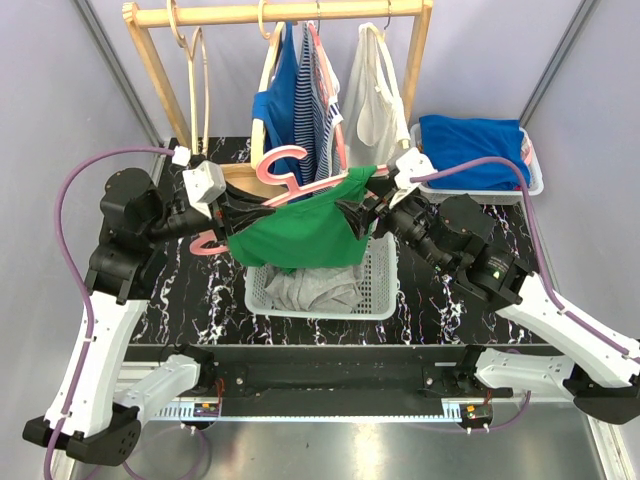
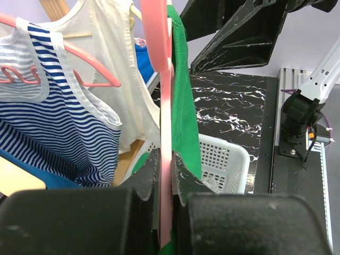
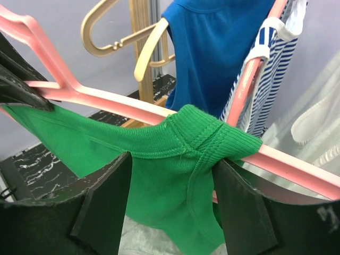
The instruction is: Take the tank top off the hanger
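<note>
Tank top (image 1: 300, 232), green, hangs in mid-air between the two arms. It is draped on a pink hanger (image 1: 287, 176) above the middle of the black marbled table (image 1: 190, 300).

Nearest the arm bases, a white lattice basket (image 1: 380, 292) sits on the table directly under the garment, with a crumpled grey cloth (image 1: 312, 290) inside it. The tank top's lower edge hangs in front of the basket's far rim and hides part of it.

On the left side, the left gripper (image 1: 228, 212) is clenched on the hanger. In the left wrist view its fingers (image 2: 146, 178) press against both faces of the pink bar, with green fabric lying along the bar's right face.

On the right, the right gripper (image 1: 352, 214) reaches in at the tank top's shoulder strap. In the right wrist view its two fingers (image 3: 103, 207) stand apart, released, one on each side of the ribbed strap where it loops over the hanger's arm. Whether either pad touches the cloth cannot be told.

Farther back, a wooden rack (image 1: 280, 14) stands at the table's far edge. It carries a bare wooden hanger (image 1: 197, 70), a blue shirt (image 1: 280, 100), a blue-and-white striped top (image 1: 320, 110) and a white sleeveless top (image 1: 372, 100).

At the far right, a second basket (image 1: 535, 182) holds folded blue cloth (image 1: 470, 148).
</note>
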